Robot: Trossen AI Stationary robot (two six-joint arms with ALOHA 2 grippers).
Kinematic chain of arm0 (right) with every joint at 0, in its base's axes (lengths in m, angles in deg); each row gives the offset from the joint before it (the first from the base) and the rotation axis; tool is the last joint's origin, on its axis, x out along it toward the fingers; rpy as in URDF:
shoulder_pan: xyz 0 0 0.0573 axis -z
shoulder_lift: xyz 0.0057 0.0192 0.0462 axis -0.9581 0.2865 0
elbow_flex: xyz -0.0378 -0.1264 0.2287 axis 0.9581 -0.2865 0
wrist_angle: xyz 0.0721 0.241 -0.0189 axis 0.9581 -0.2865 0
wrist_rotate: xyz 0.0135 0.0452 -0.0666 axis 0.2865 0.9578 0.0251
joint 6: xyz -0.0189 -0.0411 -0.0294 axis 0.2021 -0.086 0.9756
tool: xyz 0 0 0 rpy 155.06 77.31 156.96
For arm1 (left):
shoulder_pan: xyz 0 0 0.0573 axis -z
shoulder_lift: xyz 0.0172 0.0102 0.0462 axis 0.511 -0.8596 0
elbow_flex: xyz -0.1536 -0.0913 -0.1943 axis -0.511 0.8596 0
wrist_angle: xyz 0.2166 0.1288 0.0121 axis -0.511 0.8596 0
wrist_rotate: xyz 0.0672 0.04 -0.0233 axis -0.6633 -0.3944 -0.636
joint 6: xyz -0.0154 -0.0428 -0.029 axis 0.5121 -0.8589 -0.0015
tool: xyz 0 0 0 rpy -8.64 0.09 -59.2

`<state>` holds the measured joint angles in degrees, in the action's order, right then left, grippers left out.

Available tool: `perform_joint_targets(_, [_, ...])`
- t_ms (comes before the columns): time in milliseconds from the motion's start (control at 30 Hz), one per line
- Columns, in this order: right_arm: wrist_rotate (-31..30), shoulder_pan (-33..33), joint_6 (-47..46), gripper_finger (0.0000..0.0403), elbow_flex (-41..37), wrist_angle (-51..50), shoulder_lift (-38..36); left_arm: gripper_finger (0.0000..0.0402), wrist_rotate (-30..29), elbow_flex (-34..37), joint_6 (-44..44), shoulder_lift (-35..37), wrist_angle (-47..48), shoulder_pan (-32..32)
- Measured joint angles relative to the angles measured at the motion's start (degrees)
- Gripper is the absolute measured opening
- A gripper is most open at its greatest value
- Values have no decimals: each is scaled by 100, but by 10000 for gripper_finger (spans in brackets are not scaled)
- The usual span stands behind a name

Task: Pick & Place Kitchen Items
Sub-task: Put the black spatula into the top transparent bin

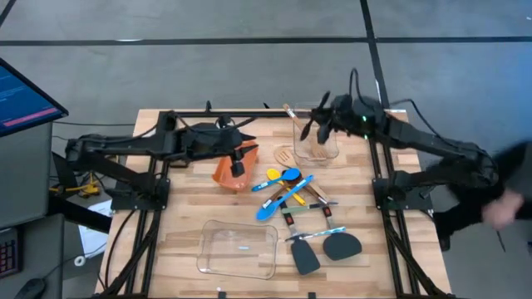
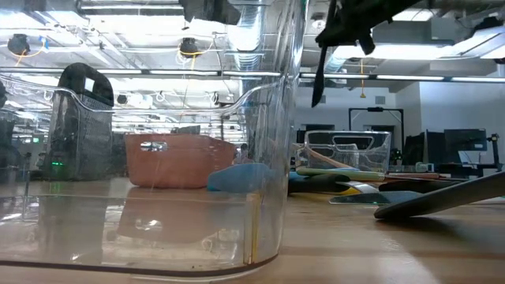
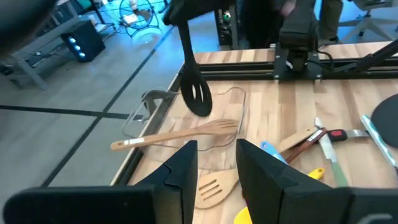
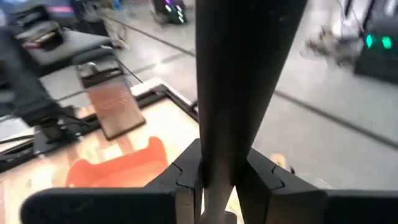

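Pale wooden planks make up my table, with a wide clear plastic tray near its front edge. My left gripper hangs parted and empty over the orange bin. My right gripper pinches a black slotted spatula above a small clear container — blue, yellow and wooden utensils lie mid-table.
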<state>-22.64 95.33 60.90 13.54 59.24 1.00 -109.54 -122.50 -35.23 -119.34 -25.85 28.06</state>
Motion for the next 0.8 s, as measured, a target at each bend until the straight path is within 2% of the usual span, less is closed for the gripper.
perform_joint_targets(333, [1403,1213,-380,58,1582,-1887,1454,95,-3,655,-2,158,-490,0])
perform_joint_targets(533, [1569,1626,-438,58,2485,-3126,2359,95,-3,821,-4,154,-515,0])
perform_joint_targets(800, [1723,2031,-427,58,3377,-4133,3441,95,-3,867,-7,151,-515,0])
